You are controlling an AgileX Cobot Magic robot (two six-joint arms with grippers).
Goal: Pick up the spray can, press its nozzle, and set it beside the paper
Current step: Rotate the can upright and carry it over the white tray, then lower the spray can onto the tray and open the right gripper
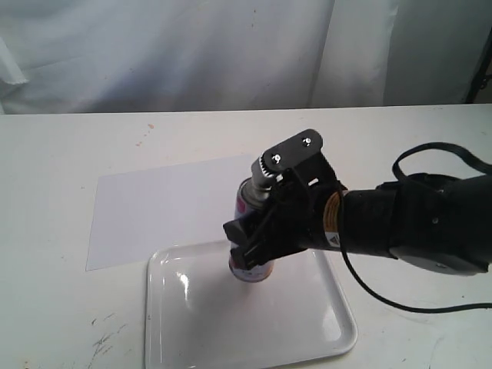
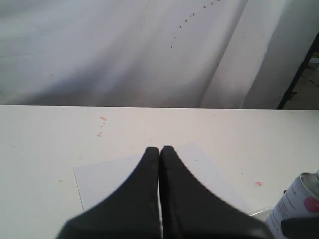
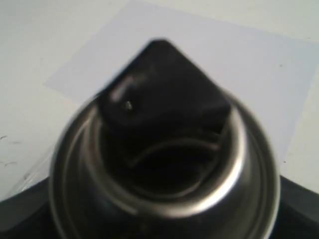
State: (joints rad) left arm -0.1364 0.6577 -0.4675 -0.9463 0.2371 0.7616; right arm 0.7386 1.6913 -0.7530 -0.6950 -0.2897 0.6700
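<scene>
— Closest to us is the nozzle, black and blurred, sitting on the silver dome right under the right tool's wrist camera. So what holds the can?

— We have the right tool clamped around the body of the spray can. The can is upright, with the white tray directly beneath the tool. Whether its base rests on the tray or hangs just clear, we cannot tell.

— And our other arm?

— Our left tool has its tips pressed together on nothing. The can stands off to its side, not touching it.

— What worries us from here?

— Pressing, mostly. The nozzle is much narrower than the dome, so pinched tips coming down off-centre could skid onto the metal. A downward push might also slide the smooth round can through the grip, or tilt it. And the right tool's camera bracket overhangs the can's top, so we could knock it.

— And the set-down?

— The paper lies on the table just beyond the right tool. Landing on the tray's rim could tip the can. Landing on the sheet itself would not count as beside it.
</scene>
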